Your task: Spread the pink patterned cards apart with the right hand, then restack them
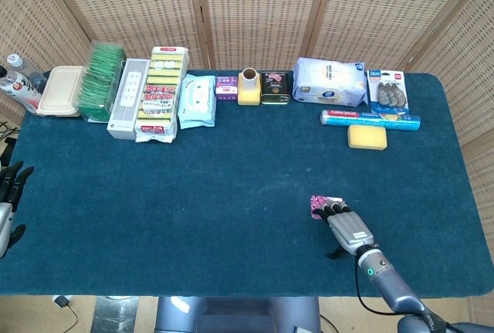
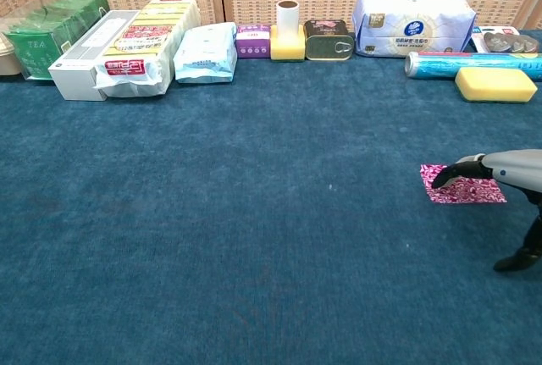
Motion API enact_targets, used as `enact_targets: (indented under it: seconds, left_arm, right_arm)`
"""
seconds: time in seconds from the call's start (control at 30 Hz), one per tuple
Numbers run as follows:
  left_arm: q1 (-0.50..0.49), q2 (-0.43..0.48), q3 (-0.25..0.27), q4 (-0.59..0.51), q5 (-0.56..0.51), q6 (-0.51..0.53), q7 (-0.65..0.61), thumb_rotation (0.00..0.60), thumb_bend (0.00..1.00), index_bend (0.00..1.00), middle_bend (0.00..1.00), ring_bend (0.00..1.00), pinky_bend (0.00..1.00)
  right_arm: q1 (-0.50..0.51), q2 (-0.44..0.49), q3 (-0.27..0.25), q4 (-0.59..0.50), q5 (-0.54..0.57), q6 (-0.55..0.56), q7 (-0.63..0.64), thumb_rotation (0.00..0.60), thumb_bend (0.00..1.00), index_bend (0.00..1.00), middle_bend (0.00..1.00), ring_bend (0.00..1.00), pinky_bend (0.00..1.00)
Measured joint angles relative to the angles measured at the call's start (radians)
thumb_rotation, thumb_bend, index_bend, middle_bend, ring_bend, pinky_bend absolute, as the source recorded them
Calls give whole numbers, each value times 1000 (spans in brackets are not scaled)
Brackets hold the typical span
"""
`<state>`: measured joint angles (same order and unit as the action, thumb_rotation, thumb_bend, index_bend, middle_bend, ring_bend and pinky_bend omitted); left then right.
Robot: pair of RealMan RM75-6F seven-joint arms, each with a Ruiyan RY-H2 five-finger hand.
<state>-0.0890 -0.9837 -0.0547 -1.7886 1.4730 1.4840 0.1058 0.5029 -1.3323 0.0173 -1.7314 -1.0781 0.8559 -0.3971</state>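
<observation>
Dark blue felt table (image 1: 231, 194) backed by woven wicker screens (image 1: 255, 16).
The right hand (image 2: 500, 170) is laid flat, fingertips (image 2: 440, 180) pressed on the pink patterned cards (image 2: 461, 189) at front right; a green box (image 2: 38, 39) is marked "TEA".

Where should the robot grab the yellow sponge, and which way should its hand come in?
Probably from above, with fingers on the two long sides of the yellow sponge. It lies flat on the blue table, a low block. The foil roll lies close along its far side, so that side looks tight; the front is free. The right hand is nearest.
</observation>
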Motion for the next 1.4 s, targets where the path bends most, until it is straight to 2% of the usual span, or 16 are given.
enact_targets:
  seconds: [0.9,1.07,1.4]
  left_arm:
    - [-4,3,0,4,1,-4,-11,600,135,0,0,0,71]
    - [-5,4,-1,4,-3,-6,-14,600,134,0,0,0,71]
    - [-6,0,2,1,4,-6,0,600,134,0,0,0,71]
  right_arm:
    - [109,-154,13,-37,127,15,-109,600,54,144,168,18,0]
    - [115,-145,14,-84,119,46,-126,600,54,144,167,19,0]
    - [114,-57,9,-219,80,131,-162,600,54,144,165,18,0]
